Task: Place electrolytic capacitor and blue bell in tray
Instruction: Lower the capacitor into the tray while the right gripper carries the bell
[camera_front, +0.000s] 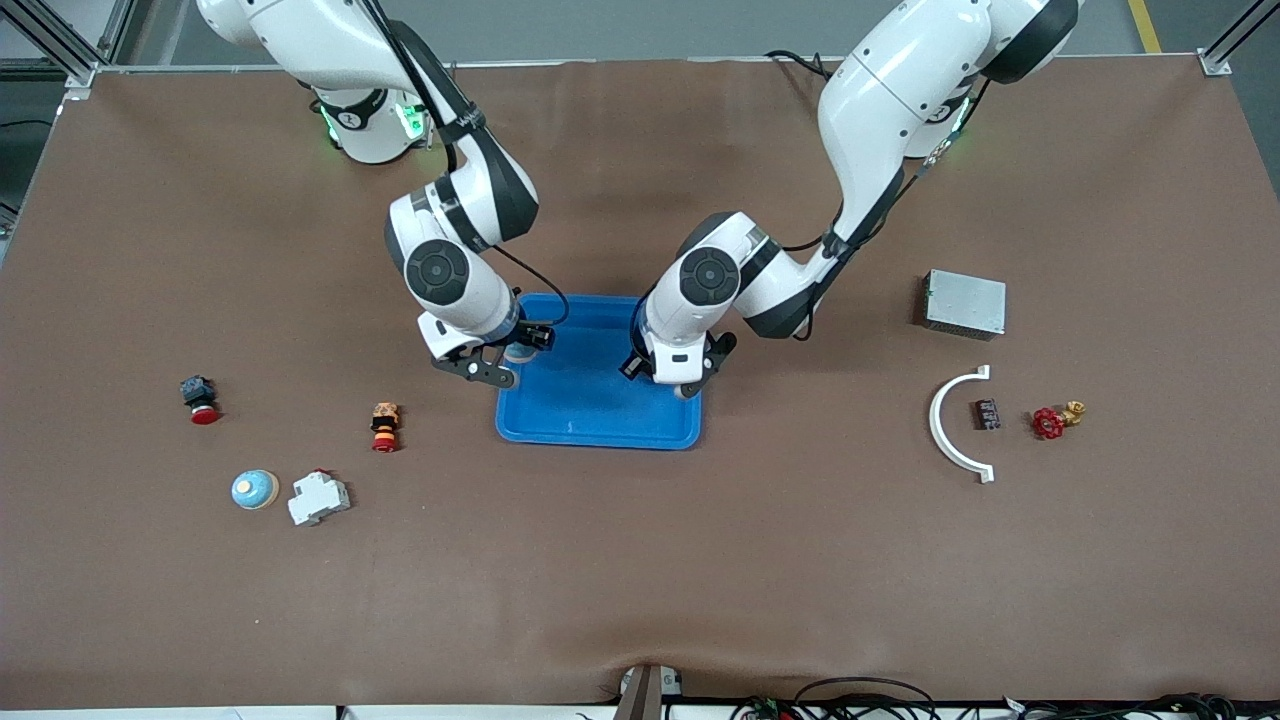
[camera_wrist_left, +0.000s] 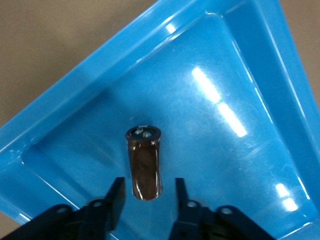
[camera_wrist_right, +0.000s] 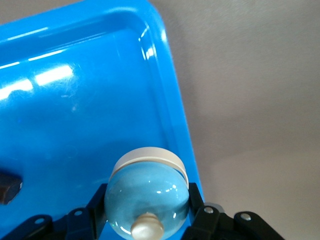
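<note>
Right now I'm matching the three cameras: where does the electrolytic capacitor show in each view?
Front view: not visible; the left gripper, over the right side of the tray, covers that spot.
Left wrist view: the capacitor lies on the tray floor between the left gripper's open fingers.
Right wrist view: probably the dark end at the picture's edge; the right gripper holds the blue bell.
Shared landmark: the blue tray.

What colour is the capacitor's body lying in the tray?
Dark brown, with a dark blue-black end cap; the capacitor shows best in the left wrist view.
</note>
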